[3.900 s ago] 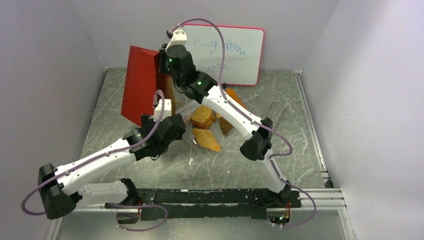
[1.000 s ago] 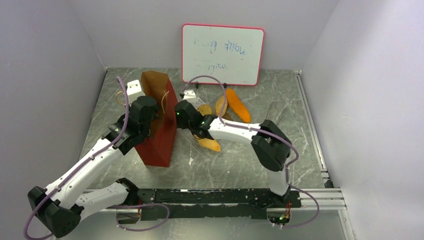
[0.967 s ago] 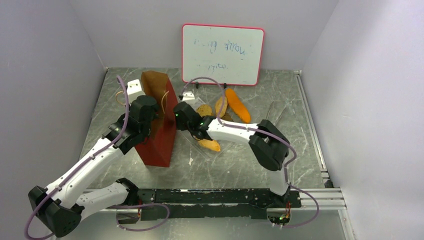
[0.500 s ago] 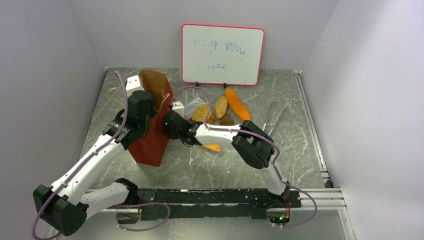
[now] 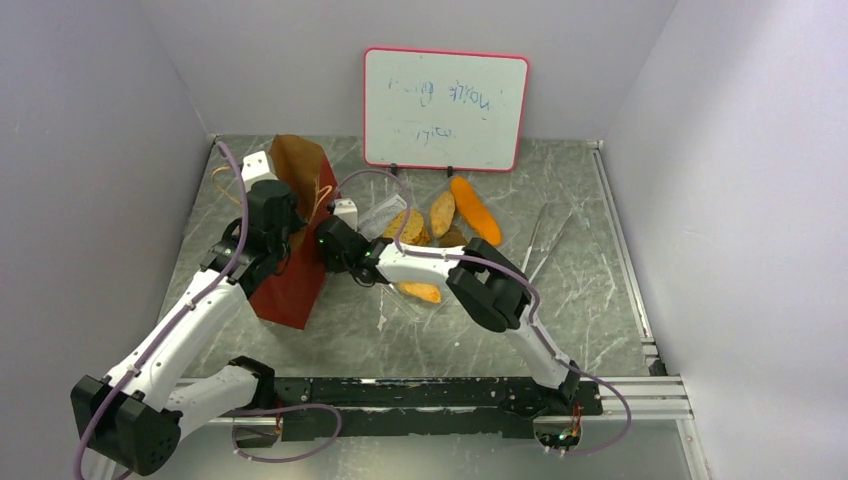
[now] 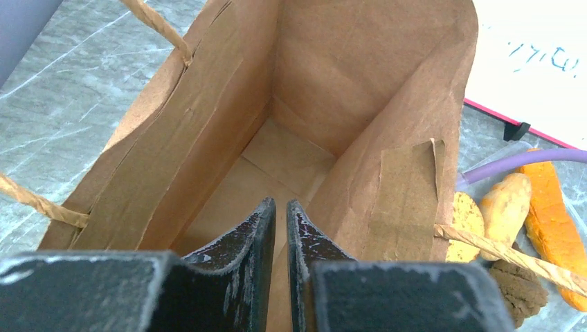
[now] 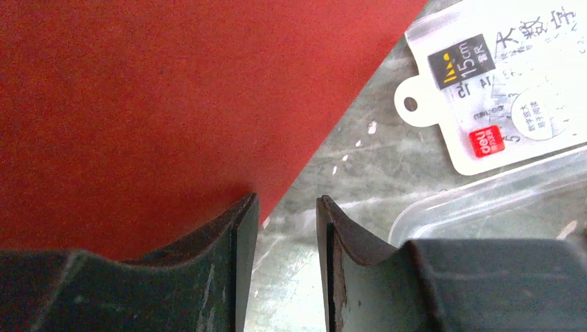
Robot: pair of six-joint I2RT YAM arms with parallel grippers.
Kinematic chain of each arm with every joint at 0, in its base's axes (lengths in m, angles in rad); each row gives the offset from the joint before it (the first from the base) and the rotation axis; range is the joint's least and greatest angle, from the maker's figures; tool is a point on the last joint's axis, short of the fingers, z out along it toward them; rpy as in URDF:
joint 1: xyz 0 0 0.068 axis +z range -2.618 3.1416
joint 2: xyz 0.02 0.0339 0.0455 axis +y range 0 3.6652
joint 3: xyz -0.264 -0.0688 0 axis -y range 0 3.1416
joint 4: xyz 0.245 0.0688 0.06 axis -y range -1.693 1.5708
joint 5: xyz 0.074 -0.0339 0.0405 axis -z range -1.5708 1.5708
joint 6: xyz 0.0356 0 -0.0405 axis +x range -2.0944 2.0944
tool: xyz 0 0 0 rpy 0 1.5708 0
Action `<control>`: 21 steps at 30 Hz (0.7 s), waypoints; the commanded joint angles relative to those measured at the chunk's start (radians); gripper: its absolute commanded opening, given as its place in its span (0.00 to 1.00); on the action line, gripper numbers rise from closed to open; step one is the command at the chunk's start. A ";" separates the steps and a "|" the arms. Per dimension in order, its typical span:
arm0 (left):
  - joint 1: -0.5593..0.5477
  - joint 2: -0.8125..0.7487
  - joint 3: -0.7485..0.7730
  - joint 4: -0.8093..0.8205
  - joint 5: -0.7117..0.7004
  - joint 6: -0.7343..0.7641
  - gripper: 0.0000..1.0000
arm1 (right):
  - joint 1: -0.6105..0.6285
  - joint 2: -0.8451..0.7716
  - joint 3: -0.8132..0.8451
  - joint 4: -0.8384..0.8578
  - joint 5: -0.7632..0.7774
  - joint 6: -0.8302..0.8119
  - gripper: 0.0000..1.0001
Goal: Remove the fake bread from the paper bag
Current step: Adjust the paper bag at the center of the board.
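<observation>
Paper bag now stands upright, bread outside.

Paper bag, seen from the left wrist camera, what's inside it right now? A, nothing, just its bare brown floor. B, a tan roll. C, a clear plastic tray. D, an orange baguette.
A: the paper bag shows its brown interior down to a bare floor, while the bread pieces lie outside, on the table to its right.
</observation>
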 commanded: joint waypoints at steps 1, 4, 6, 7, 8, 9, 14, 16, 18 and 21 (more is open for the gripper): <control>0.031 -0.017 -0.011 0.052 0.046 0.013 0.07 | -0.023 0.027 0.055 -0.019 0.008 -0.014 0.36; 0.046 -0.014 -0.010 0.058 0.055 0.013 0.07 | -0.036 0.044 0.088 -0.028 -0.002 -0.024 0.37; 0.055 -0.012 -0.011 0.063 0.061 0.012 0.07 | -0.043 0.056 0.112 -0.039 -0.007 -0.030 0.37; 0.059 -0.012 -0.011 0.065 0.066 0.012 0.07 | -0.044 0.061 0.122 -0.040 -0.010 -0.032 0.37; 0.063 -0.011 -0.012 0.067 0.069 0.011 0.07 | -0.046 0.065 0.129 -0.040 -0.014 -0.035 0.37; 0.066 -0.010 -0.012 0.069 0.070 0.010 0.07 | -0.049 0.070 0.138 -0.042 -0.019 -0.036 0.37; 0.074 -0.010 -0.008 0.076 0.070 0.007 0.07 | -0.055 0.091 0.181 -0.058 -0.024 -0.048 0.37; 0.075 -0.011 0.000 0.076 0.062 0.008 0.07 | -0.059 0.089 0.176 -0.054 -0.026 -0.049 0.37; 0.076 -0.015 0.009 0.074 0.054 0.011 0.07 | -0.059 0.082 0.165 -0.046 -0.027 -0.052 0.37; 0.076 -0.023 0.026 0.069 0.048 0.018 0.07 | -0.060 0.075 0.160 -0.046 -0.021 -0.061 0.39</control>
